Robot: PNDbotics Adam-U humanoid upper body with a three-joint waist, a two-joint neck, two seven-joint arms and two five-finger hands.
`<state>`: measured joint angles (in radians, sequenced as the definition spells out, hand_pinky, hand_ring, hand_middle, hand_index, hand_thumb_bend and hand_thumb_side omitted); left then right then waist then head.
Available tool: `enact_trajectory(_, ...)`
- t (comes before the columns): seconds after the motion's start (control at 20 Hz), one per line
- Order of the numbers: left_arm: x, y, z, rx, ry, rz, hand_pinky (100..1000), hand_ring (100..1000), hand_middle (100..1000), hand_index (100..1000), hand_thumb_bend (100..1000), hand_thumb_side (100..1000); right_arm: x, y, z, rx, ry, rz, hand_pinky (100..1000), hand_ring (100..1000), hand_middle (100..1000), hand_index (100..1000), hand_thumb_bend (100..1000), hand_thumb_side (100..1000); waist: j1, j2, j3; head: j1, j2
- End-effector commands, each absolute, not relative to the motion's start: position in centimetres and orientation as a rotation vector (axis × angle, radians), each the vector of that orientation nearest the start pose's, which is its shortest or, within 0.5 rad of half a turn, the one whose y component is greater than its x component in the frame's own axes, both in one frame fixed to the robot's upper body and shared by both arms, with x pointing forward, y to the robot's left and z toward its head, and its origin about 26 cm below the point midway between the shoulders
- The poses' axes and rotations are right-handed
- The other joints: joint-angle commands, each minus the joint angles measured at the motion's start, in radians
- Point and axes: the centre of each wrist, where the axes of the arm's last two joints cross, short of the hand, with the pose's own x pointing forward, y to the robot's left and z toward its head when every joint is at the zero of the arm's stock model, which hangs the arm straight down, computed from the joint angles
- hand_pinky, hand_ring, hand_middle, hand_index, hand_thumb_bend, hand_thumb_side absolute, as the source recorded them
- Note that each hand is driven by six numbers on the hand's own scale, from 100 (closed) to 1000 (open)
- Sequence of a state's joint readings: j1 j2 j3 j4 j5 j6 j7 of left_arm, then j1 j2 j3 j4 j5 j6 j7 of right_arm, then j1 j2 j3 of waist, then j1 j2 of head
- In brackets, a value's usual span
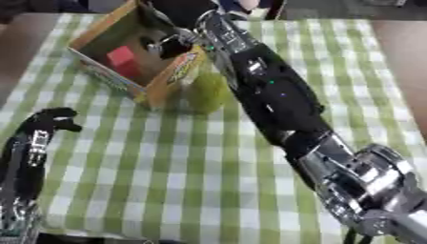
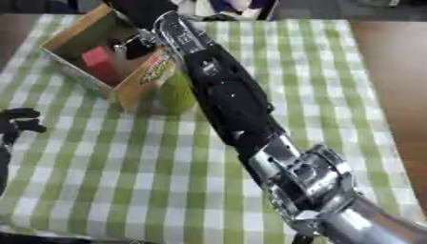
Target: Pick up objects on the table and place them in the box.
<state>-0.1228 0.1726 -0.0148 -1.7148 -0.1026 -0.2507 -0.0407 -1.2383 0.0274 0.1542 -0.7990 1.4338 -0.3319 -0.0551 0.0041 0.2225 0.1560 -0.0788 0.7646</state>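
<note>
**My right hand is over the box, the green thing sits beside it**

My right arm [image 1: 275,95] stretches from the lower right corner across the worktop [image 1: 167,167], which wears a green and white checked cloth. My right hand [image 1: 167,45] is over the open cardboard box [image 1: 104,28] near the far left, down among its walls; it shows only as a dark shape, so I cannot tell whether its fingers are spread or curled, or whether they hold anything. Inside the box lies a red block [image 1: 121,56], towards the left wall. A rounded green object [image 1: 204,90] stands on the cloth just beside the box's near corner, touching or almost touching it, under my forearm. My left hand [image 1: 50,121] hovers at the left edge, fingers open, holding nothing
</note>
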Motion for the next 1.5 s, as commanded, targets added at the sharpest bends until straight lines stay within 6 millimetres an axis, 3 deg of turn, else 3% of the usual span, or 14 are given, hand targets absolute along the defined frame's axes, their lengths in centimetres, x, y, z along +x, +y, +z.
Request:
enact_trajectory(0.05, 30.3, 26.7, 7.4, 0.167, -2.086, -0.323, 826, 576, 645, 733, 100, 891, 47.4, -5.1, 26.1, 1.236, 2.382, -1.926, 773, 846, 951, 1000, 237, 385, 0.004, -0.016, -0.008, 0.022, 0.004)
enact_trajectory(0.35, 30.2, 27.1, 7.2, 0.192, -2.080, -0.313, 826, 575, 644, 733, 100, 891, 47.2, -7.5, 26.8, 1.137, 2.424, -1.973, 765, 840, 933, 1000, 174, 424, 0.005, -0.019, -0.033, 0.044, 0.005)
enact_trajectory(0.7, 30.1, 27.4, 7.1, 0.207, -2.074, -0.308, 826, 574, 644, 733, 100, 893, 47.0, -9.7, 25.7, 1.060, 2.402, -2.105, 764, 839, 919, 1000, 116, 475, 0.005, -0.019, -0.051, 0.058, 0.005)
enact_trajectory(1.0, 30.0, 27.4, 7.1, 0.213, -2.074, -0.307, 826, 574, 643, 733, 100, 893, 47.0, -11.1, 23.7, 0.999, 2.388, -2.242, 759, 835, 901, 1000, 100, 541, 0.005, -0.017, -0.059, 0.065, 0.005)
enact_trajectory(1.5, 30.0, 27.4, 7.1, 0.212, -2.073, -0.308, 826, 574, 642, 733, 100, 895, 47.2, -11.6, 20.6, 0.869, 2.355, -2.417, 748, 825, 871, 996, 100, 631, 0.006, -0.014, -0.061, 0.068, 0.005)
